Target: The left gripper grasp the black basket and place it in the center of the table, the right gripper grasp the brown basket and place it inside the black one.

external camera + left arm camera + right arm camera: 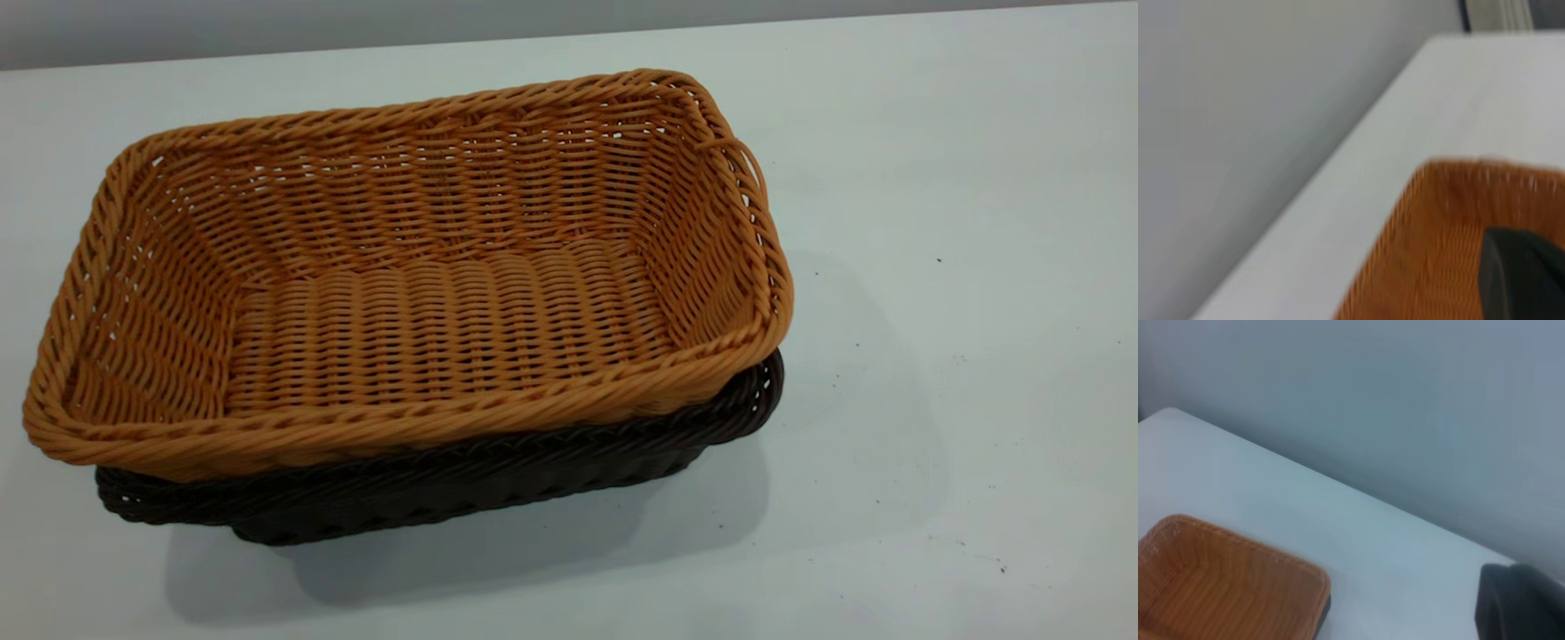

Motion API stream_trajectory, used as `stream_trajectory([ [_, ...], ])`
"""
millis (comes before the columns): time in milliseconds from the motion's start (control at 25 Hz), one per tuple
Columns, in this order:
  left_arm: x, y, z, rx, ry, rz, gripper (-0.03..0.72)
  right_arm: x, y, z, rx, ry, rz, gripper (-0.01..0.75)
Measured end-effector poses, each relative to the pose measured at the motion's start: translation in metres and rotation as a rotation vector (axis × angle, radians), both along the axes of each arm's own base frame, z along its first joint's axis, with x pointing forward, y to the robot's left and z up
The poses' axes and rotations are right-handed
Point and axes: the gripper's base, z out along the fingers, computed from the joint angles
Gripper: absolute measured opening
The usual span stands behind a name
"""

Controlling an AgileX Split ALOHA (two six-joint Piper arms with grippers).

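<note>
two nested baskets (pixel 418 293) on speckled white table (pixel 933 178).

the brown basket (pixel 427 302) is orange-tan all over, woven in tight horizontal rows on its sides, ribbed bands across its floor, and a braided rim. the black basket (pixel 498 480) is very dark brown-black, with a braided rim and openwork weave. the table (pixel 960 267) is pale white-grey with a few small dark specks.

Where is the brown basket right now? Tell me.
In the exterior view the brown basket sits nested inside the black basket, left of centre on the table.
</note>
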Motion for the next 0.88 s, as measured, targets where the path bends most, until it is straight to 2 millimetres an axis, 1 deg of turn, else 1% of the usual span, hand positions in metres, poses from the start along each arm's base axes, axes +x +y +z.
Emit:
stream_trajectory([
  [120, -0.004, 0.01, -0.008, 0.038, 0.09, 0.075, 0.0, -0.015, -0.005, -0.019, -0.003, 0.013, 0.001, 0.001],
  [200, -0.008, 0.016, -0.013, 0.058, 0.145, 0.108, 0.0, -0.023, -0.008, -0.037, 0.007, 0.04, -0.007, 0.002],
  [320, -0.015, 0.02, -0.02, 0.074, 0.233, 0.128, -0.001, -0.035, -0.012, -0.07, 0.034, 0.099, -0.018, 0.002],
  [400, -0.019, 0.023, -0.024, 0.076, 0.298, 0.141, -0.001, -0.038, -0.013, -0.096, 0.052, 0.143, -0.032, 0.002],
  [440, -0.02, 0.024, -0.026, 0.079, 0.323, 0.153, -0.001, -0.041, -0.014, -0.106, 0.078, 0.135, -0.04, 0.002],
  [560, -0.023, 0.026, -0.03, 0.099, 0.388, 0.176, -0.001, -0.043, -0.013, -0.142, 0.141, 0.145, -0.05, 0.002],
  [680, -0.025, 0.027, -0.033, 0.116, 0.426, 0.184, -0.001, -0.049, -0.016, -0.178, 0.164, 0.154, -0.065, 0.002],
  [800, -0.027, 0.029, -0.036, 0.12, 0.482, 0.208, -0.001, -0.052, -0.017, -0.21, 0.179, 0.154, -0.074, 0.002],
  [880, -0.028, 0.03, -0.039, 0.115, 0.512, 0.224, -0.001, -0.053, -0.018, -0.226, 0.175, 0.162, -0.082, 0.002],
])
